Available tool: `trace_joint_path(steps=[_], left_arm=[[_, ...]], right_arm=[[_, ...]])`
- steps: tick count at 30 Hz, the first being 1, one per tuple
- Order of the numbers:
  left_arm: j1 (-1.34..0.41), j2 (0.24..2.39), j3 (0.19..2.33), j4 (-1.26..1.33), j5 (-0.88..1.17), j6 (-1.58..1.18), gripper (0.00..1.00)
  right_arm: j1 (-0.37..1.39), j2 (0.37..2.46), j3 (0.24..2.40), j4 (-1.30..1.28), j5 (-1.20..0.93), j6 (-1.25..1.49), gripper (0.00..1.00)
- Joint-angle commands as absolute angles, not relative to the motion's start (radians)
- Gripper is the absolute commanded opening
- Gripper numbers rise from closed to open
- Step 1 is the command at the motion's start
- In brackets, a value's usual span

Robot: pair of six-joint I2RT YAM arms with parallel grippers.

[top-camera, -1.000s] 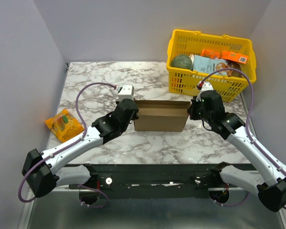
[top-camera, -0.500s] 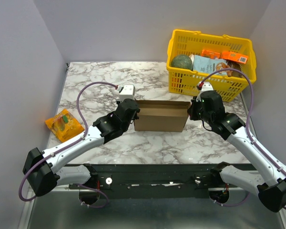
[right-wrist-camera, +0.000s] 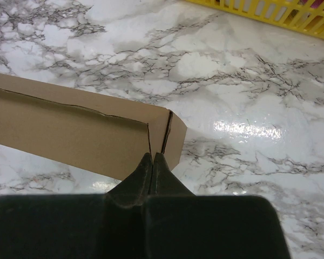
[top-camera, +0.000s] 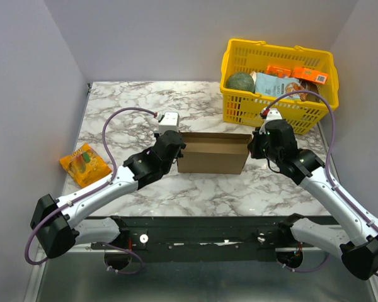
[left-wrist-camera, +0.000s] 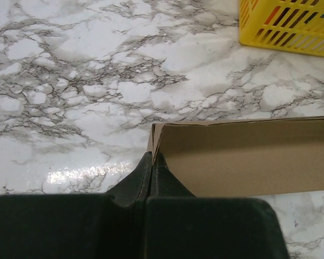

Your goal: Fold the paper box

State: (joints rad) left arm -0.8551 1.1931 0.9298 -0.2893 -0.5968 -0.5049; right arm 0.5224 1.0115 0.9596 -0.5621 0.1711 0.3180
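The paper box (top-camera: 212, 153) is plain brown cardboard, standing as a shallow rectangle in the middle of the marble table. My left gripper (top-camera: 176, 147) is shut on its left end wall; in the left wrist view the black fingertips (left-wrist-camera: 152, 162) pinch the box's corner edge (left-wrist-camera: 248, 156). My right gripper (top-camera: 253, 146) is shut on the right end; in the right wrist view the fingertips (right-wrist-camera: 153, 162) pinch the end flap beside a slit in the box (right-wrist-camera: 70, 132).
A yellow plastic basket (top-camera: 276, 85) with groceries stands at the back right, just behind my right gripper. An orange snack packet (top-camera: 84, 165) lies at the left edge of the table (top-camera: 138, 107).
The left arm has shifted very slightly. The box and the right arm hold still.
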Motion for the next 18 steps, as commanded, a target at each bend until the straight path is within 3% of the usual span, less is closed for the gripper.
trace_joint_path(steps=[1,18], left_arm=[[-0.871,1.278,0.853,-0.509,-0.537,-0.506,0.00],[-0.905,1.293,0.864,-0.632,-0.617,-0.560,0.00]], right_arm=[[0.531,1.012,0.928,-0.660,0.160,0.331,0.01],[0.532,1.008,0.923,-0.655,0.156,0.330,0.01]])
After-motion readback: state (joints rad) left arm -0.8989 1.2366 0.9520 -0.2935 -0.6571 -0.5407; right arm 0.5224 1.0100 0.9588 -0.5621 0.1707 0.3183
